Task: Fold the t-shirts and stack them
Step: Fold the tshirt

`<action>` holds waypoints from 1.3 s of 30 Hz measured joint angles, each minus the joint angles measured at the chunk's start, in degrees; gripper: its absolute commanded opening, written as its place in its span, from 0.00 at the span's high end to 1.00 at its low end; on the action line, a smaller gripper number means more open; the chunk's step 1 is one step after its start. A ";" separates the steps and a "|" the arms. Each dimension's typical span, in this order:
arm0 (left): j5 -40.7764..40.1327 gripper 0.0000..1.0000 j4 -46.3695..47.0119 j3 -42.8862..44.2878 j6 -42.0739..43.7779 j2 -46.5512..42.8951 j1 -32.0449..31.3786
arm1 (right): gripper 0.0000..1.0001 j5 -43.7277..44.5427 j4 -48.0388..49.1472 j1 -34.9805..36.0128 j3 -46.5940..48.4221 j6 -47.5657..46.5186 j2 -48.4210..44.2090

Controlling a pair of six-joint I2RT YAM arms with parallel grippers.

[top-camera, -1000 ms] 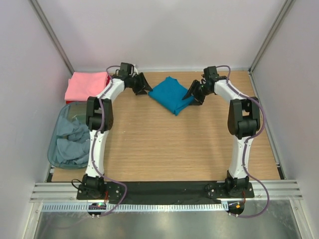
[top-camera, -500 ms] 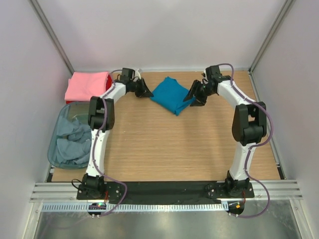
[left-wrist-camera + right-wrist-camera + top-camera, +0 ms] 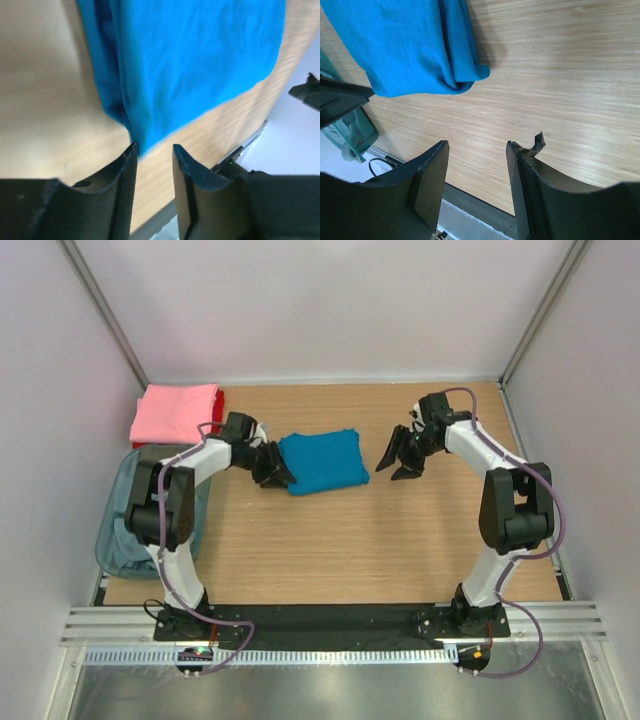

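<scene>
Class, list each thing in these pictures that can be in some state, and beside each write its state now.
teal t-shirt, folded, flat on the table.
pink t-shirt, folded, on the red one.
red t-shirt, under the pink, only edges showing.
grey-blue t-shirts, crumpled in the bin.
left gripper, jaws slightly apart, at the teal shirt's corner.
right gripper, open, over bare wood.

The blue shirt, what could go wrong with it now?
1. Only a corner of the blue shirt lies by the left gripper; a pull from there could open the fold.
2. The right gripper hangs open and apart from it, so its far side may drag and bunch on the way to the pink shirt.
</scene>
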 measured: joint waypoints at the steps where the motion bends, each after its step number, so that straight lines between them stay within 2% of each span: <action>1: -1.16 0.57 -1.07 -1.73 -0.33 -2.10 -0.13 | 0.43 0.00 -0.22 0.00 -0.61 -0.04 -0.79; 6: -6.60 0.55 -6.45 -0.17 -1.20 -4.35 0.15 | 0.41 -0.87 0.07 0.24 0.96 -0.44 -0.17; 10: -8.74 0.56 -8.59 9.31 -0.90 0.28 1.20 | 0.40 -1.97 0.61 1.11 8.33 -2.36 6.01; 11: -8.94 0.59 -9.20 12.79 -0.74 2.45 1.36 | 0.40 -2.12 0.31 1.36 10.43 -2.93 7.91; 14: -8.90 0.65 -8.61 20.31 0.09 8.15 1.57 | 0.49 -2.64 0.04 2.21 16.74 -5.03 14.16; 15: -8.81 0.65 -8.55 21.38 0.24 9.27 1.57 | 0.56 -2.89 -0.37 2.38 18.23 -5.64 15.80; 17: -8.26 0.65 -8.61 22.67 0.39 11.04 1.55 | 0.64 -3.54 -1.09 2.75 20.04 -6.36 17.86; 18: -7.78 0.65 -8.66 22.71 0.42 11.39 1.46 | 0.74 -4.07 -1.77 2.99 20.87 -6.71 18.60; 21: -6.73 0.64 -8.59 22.71 0.50 11.32 0.83 | 0.87 -6.47 -2.60 3.58 22.32 -7.02 19.23; 22: -6.32 0.64 -8.24 22.64 0.35 11.21 0.39 | 0.89 -8.04 -2.32 3.87 22.62 -6.69 19.23; 31: -5.07 0.64 -3.17 18.18 -0.70 10.97 -4.57 | 0.90 -17.70 4.24 8.04 22.36 -4.26 22.73; 35: -7.56 0.64 -2.95 15.58 0.70 12.44 -4.24 | 0.90 -17.97 6.67 5.90 19.26 -4.39 27.91; 39: -6.54 0.63 -3.08 16.00 1.49 13.29 -3.67 | 0.87 -21.88 6.56 2.84 18.84 -3.43 30.23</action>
